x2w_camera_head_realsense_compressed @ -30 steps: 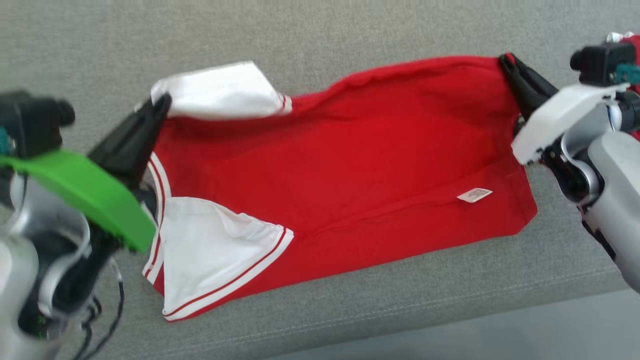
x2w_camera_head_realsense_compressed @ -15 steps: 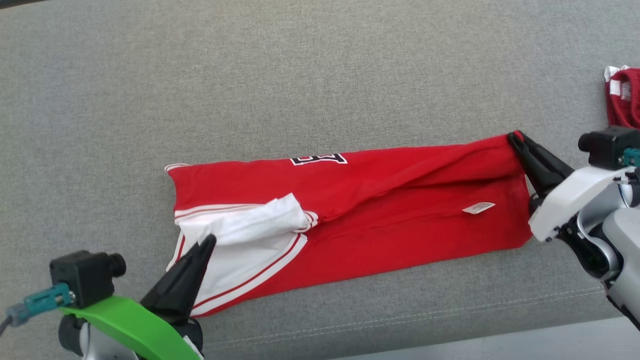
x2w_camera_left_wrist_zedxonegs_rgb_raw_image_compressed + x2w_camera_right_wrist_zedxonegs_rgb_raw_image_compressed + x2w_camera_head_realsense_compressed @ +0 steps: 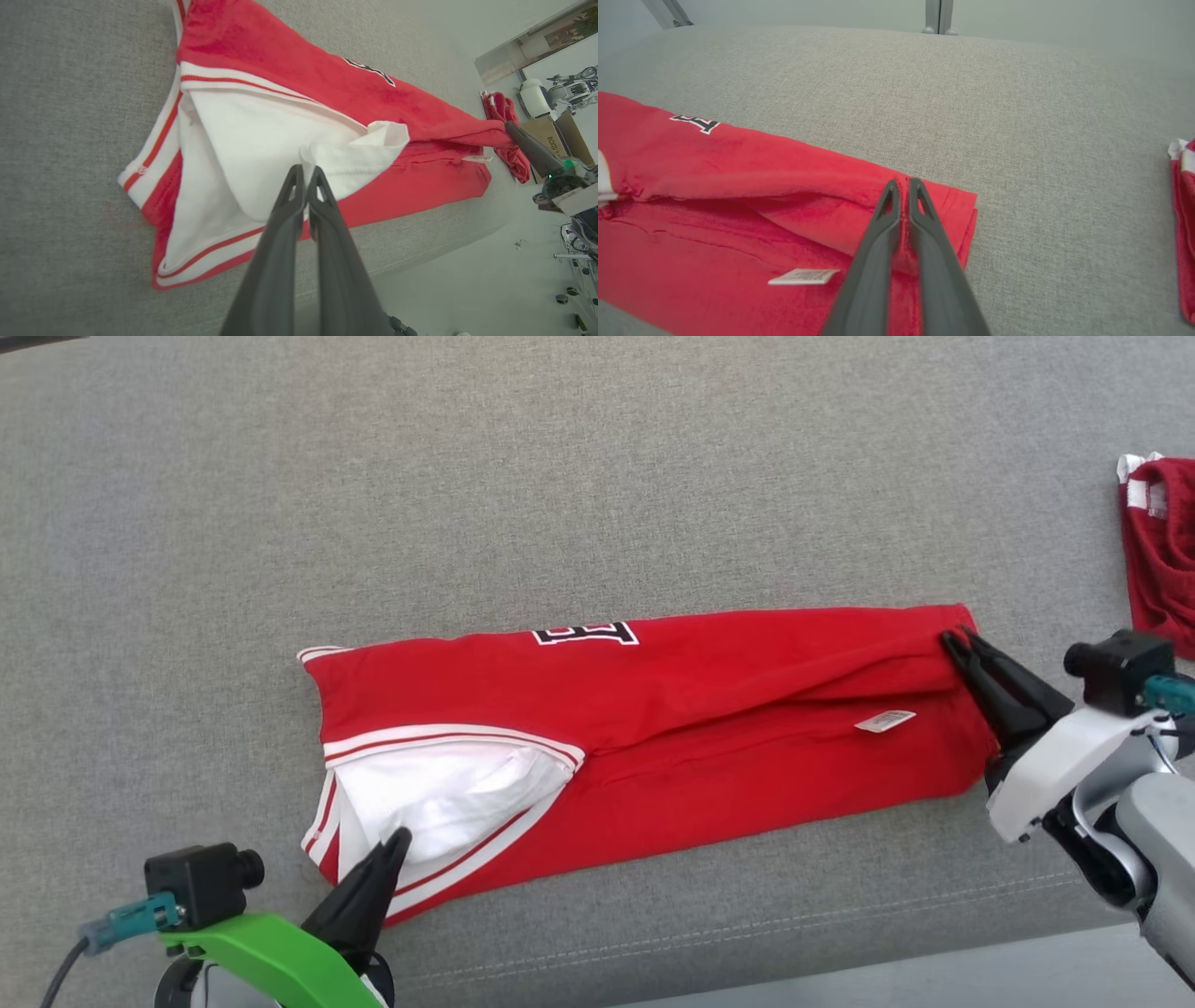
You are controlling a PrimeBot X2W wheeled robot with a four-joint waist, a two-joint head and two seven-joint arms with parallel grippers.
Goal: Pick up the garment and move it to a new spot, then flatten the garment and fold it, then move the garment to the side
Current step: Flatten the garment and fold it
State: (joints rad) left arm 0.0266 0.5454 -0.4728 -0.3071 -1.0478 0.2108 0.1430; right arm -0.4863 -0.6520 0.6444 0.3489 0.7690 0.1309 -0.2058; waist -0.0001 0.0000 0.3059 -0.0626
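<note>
The garment (image 3: pixel 709 709), a red jersey with white sleeves, is lying folded lengthwise in a long band across the grey upholstered surface (image 3: pixel 560 476), towards its near edge. Black-and-white lettering (image 3: pixel 585 634) is showing along its far fold, and a small white label (image 3: pixel 884 721) is sitting on the red cloth near its right end.

The left gripper (image 3: pixel 397 840) is reaching in from the near left. Its fingers are pressing together on the edge of the white sleeve (image 3: pixel 448 793), and in the left wrist view a flap of that sleeve is standing up from the rest right at the tips (image 3: pixel 306 170). The right gripper (image 3: pixel 957 639) is coming in from the right, its fingers just starting to open at the garment's right end, with red cloth showing between them in its own wrist view (image 3: pixel 903 183).

A second red garment (image 3: pixel 1158 551) with white trim is lying bunched at the far right, well apart from the jersey. Nothing is lying between it and the right gripper.

The surface is looking like a plain grey woven cushion, with a stitched seam (image 3: pixel 747 924) running along its near edge and pale floor (image 3: pixel 467 280) showing below it. Off to the right in the left wrist view, a cardboard box (image 3: pixel 556 133) is standing on the floor. At the far side, metal legs (image 3: pixel 938 16) are rising against a pale wall.
</note>
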